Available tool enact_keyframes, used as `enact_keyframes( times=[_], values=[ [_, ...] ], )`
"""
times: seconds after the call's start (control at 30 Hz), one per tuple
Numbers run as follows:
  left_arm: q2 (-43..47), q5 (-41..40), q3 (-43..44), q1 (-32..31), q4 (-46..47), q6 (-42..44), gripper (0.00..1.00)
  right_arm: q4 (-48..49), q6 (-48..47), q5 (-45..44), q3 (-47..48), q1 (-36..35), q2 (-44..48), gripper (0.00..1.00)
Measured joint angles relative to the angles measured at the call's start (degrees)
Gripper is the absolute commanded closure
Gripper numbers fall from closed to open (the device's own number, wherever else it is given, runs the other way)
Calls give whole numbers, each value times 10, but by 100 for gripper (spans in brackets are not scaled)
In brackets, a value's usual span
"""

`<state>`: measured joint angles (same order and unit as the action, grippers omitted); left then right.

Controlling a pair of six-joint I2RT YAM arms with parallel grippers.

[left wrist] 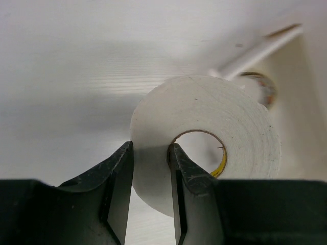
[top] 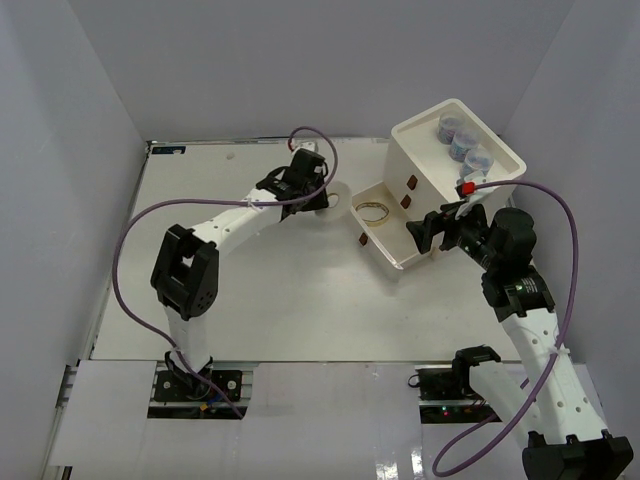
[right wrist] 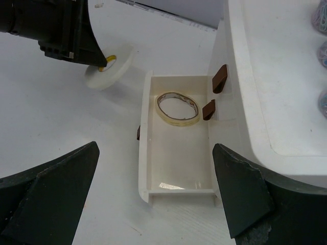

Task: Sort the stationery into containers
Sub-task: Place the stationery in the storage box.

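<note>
On the white tabletop, closed in by plain pale walls, my left jaws are clamped on the side of the white tape, one of them inside its hole. My right jaws stand wide apart above the open drawer of the box, where a clear ring lies.

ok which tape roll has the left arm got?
The thick white roll, its wall pinched in the left jaws. The thin yellowish ring lies loose in the open drawer.
</note>
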<state>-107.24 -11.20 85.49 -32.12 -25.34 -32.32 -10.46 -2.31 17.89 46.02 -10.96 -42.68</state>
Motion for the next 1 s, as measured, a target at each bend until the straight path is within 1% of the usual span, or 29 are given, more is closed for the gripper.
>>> enact_keyframes(
  times=[0.07,0.17,0.23,0.37,0.53,0.6,0.7,1.0],
  values=[
    [-19,-4,56,-44,-2,-8,59,0,0,0,0,0,2,2],
    [-57,-13,133,-91,-1,-12,58,0,0,-2,0,0,4,2],
    [-90,-20,185,-114,-4,-13,56,-1,0,-4,0,0,4,2],
    [-160,-37,253,-137,-12,-12,55,-1,0,-11,0,0,7,2],
    [-217,-52,264,-141,-35,-14,52,-1,0,-15,0,0,8,2],
    [-226,-54,271,-141,-30,-16,51,-1,0,-15,0,0,8,2],
    [-228,-56,281,-141,-40,-13,46,-1,0,-15,0,0,7,2],
    [-263,-58,332,-142,-42,-9,44,-1,0,-16,0,0,6,2]
  ],
)
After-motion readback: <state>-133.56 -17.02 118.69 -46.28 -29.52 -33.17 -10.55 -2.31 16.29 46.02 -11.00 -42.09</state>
